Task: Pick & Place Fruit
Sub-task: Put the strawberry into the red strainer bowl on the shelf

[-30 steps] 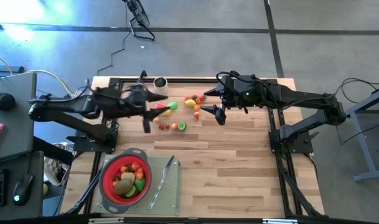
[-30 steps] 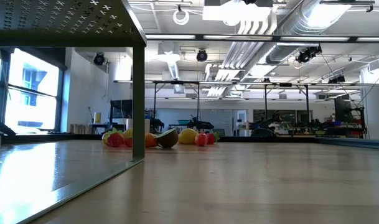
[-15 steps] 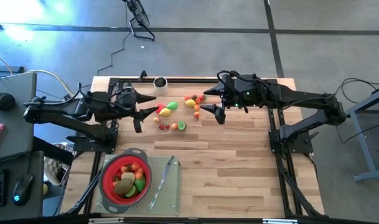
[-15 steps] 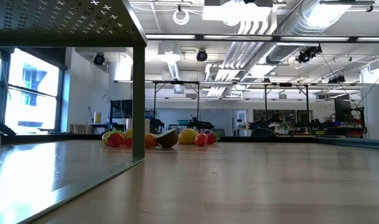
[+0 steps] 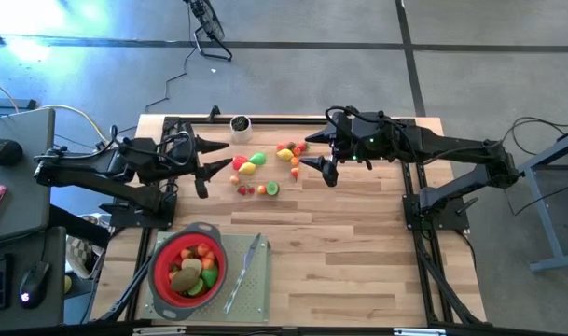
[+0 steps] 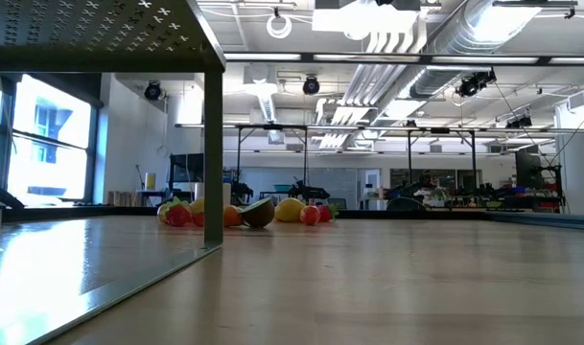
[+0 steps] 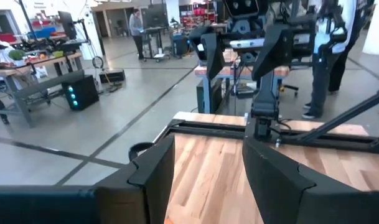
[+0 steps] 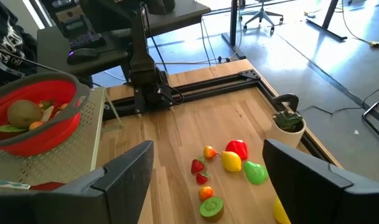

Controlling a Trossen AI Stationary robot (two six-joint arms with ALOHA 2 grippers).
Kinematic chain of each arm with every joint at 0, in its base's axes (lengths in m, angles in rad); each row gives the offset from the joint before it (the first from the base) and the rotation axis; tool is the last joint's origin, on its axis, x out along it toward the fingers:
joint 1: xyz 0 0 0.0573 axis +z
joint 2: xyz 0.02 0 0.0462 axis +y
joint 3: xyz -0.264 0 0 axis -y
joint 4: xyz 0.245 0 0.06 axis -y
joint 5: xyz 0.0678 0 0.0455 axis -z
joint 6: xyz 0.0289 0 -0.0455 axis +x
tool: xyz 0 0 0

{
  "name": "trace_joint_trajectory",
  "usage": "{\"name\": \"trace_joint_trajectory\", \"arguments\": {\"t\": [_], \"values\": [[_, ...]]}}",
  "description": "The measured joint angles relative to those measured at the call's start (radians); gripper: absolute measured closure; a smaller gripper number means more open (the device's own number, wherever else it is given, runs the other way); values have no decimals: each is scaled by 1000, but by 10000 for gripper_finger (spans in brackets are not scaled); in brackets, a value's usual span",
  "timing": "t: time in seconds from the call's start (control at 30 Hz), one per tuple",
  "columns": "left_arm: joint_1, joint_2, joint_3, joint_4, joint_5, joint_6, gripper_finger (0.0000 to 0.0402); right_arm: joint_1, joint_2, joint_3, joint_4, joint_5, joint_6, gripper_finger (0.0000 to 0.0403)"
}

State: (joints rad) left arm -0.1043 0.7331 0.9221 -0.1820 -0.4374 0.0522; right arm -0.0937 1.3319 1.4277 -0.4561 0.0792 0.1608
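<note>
The left gripper [image 5: 207, 166] hovered above the far left part of the wooden table [image 5: 358, 243], its dark fingers [image 7: 153, 171] spread apart with nothing between them, just left of a loose cluster of fruit [image 5: 256, 168]. The right gripper [image 5: 316, 154] hung over the far middle of the table, its jaws also standing wide and empty, with the remaining pieces lying between the two grippers. In the right wrist view the scattered fruit [image 8: 229, 162] showed as a red piece, a yellow one, a green one, small red ones and a halved kiwi, all resting on bare wood. More fruit lay inside the red strainer [image 5: 189, 264], which sat on a grey perforated tray [image 5: 256, 294] at the near left corner, with a slim knife [image 5: 243, 271] beside it. A small potted plant [image 5: 240, 123] stood at the far edge.
</note>
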Motion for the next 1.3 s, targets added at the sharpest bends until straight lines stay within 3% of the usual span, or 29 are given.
{"name": "trace_joint_trajectory", "arguments": {"t": [0.77,1.07,1.3], "values": [[0,25,-1,-10,-1,-4,220,0,0,0,0,-4,1,109],[0,25,-1,-7,-5,-4,220,0,0,0,4,-6,178,109],[0,25,-1,-2,-6,-4,220,0,0,0,4,-5,179,109]]}}
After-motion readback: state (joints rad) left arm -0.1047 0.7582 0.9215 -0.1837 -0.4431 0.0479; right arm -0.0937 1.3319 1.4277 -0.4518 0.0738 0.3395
